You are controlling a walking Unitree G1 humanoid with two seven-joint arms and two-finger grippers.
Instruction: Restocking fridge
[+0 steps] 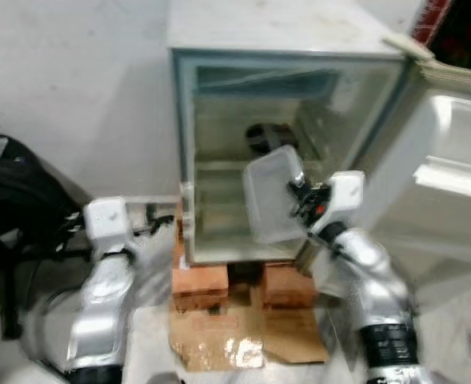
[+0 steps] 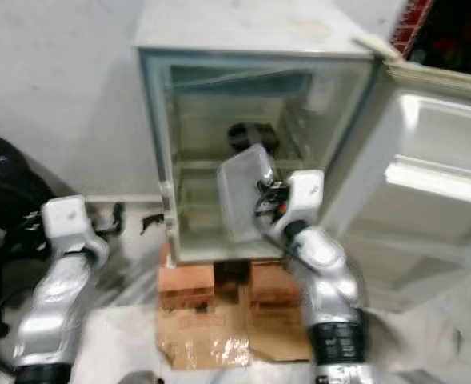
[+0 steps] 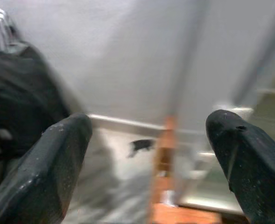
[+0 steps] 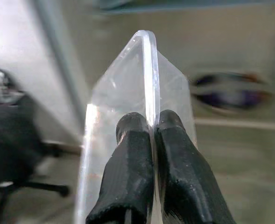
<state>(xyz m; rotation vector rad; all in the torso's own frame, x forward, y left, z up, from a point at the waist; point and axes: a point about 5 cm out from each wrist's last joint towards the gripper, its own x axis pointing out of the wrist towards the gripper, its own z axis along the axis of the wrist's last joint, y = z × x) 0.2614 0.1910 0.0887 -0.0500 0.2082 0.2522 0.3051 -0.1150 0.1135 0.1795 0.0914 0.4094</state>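
Clear, empty rectangular plastic container (image 1: 273,194), tilted on edge, hangs before the small white fridge's (image 1: 219,32) open mouth, its rim pinched between the closed fingers of the right gripper (image 4: 152,135). Something dark and blurred (image 1: 267,138) rests on the upper shelf. Left gripper (image 3: 151,144) hangs spread wide, holding nothing.

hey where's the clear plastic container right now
The clear plastic container is pinched by its rim in the right gripper, held tilted in front of the open fridge, below the dark item on the shelf.
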